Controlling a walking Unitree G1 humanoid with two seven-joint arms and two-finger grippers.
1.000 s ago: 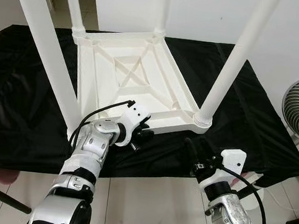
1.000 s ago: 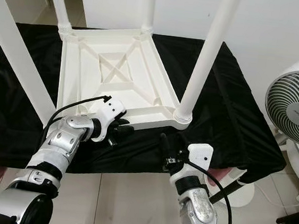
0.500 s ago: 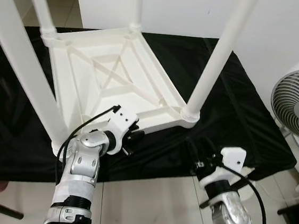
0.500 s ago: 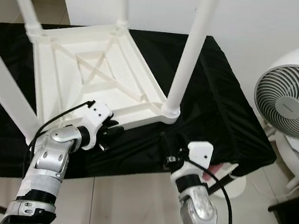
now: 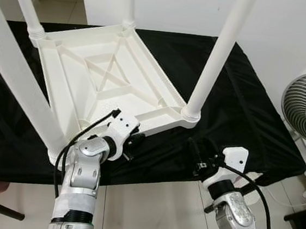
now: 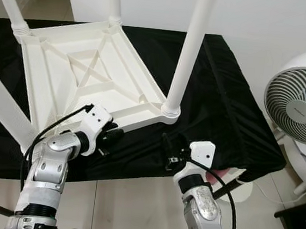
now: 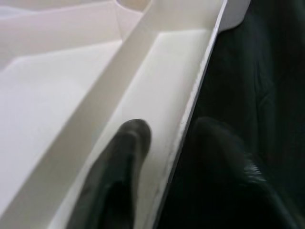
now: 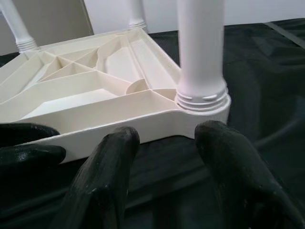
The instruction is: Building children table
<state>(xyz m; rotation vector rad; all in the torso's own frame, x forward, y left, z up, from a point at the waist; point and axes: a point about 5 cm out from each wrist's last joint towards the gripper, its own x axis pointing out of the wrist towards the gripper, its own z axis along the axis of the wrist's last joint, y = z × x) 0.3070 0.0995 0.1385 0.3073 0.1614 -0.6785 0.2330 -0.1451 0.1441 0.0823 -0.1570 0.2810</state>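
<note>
Your view swung and the right gripper (image 8: 162,143) crept nearer the white table's (image 5: 102,76) near leg (image 5: 216,55), jaws apart, empty. Left gripper (image 7: 164,138) straddles the table's near rim over the black-draped tabletop (image 5: 252,103); all four legs are in, so flipping looks next.

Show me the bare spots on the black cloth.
Free: the cloth between the right leg and its right edge. Crowded: the near edge, where the left hand straddles the tabletop rim and the right hand hovers.
</note>
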